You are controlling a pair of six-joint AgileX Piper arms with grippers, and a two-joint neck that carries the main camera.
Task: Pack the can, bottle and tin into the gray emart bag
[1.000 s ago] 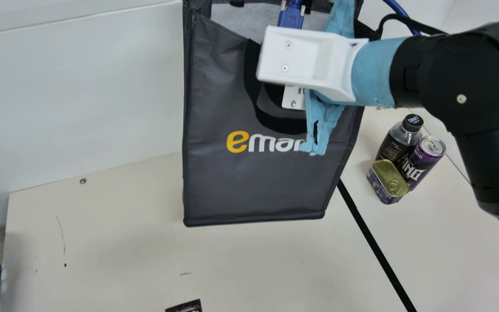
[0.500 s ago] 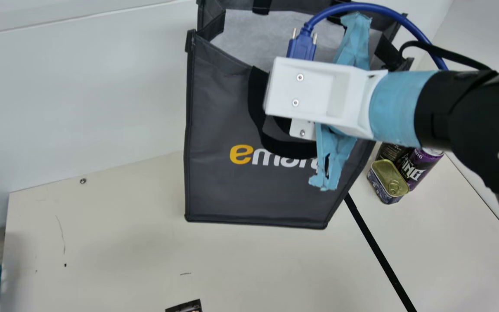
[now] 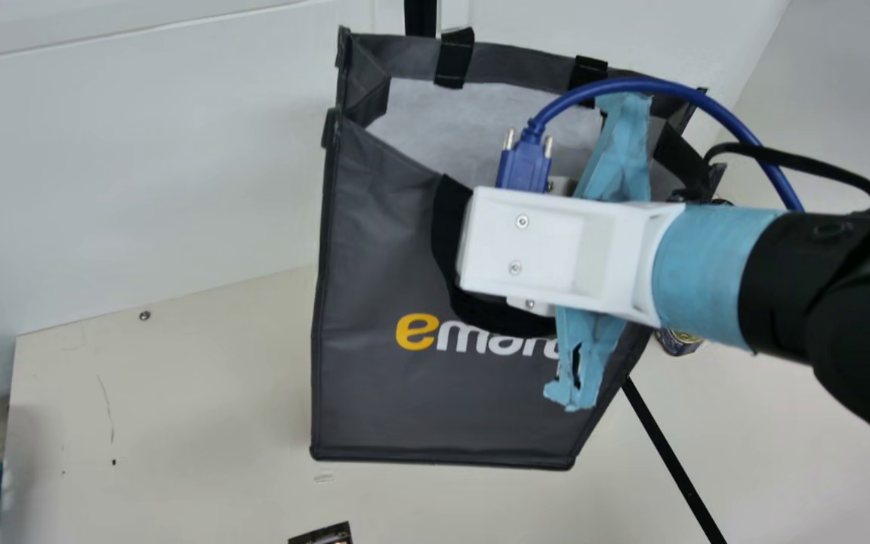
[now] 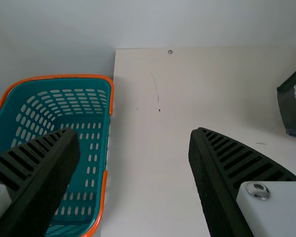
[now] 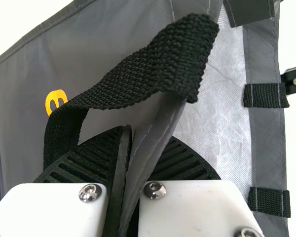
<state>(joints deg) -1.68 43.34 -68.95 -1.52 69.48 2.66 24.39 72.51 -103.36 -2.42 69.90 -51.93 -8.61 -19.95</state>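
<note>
Clearly, the gray emart bag [image 3: 397,400] is gaping wide at its top, and inside it the pale lining [image 3: 435,113] is showing; I cannot tell what is lying at the bottom. The right hand [image 3: 533,249] is pinching the edge of the bag, while a black strap [image 5: 148,66] is looping just beside the fingers. On the front of the bag, yellow and white letters are standing out. Just to the right of the bag in the main view, the tin [image 3: 678,344] is showing only a small sliver, mostly behind the right arm. The left hand [image 4: 135,134] is keeping its two fingers spread, with nothing between them. Well apart from the bag, to its left, a teal basket [image 4: 64,76] is sitting by the desk [image 3: 216,423]. Between bag and basket, a broad stretch of desk is lying, and behind the bag a white wall [image 3: 140,174] is rising.
</note>
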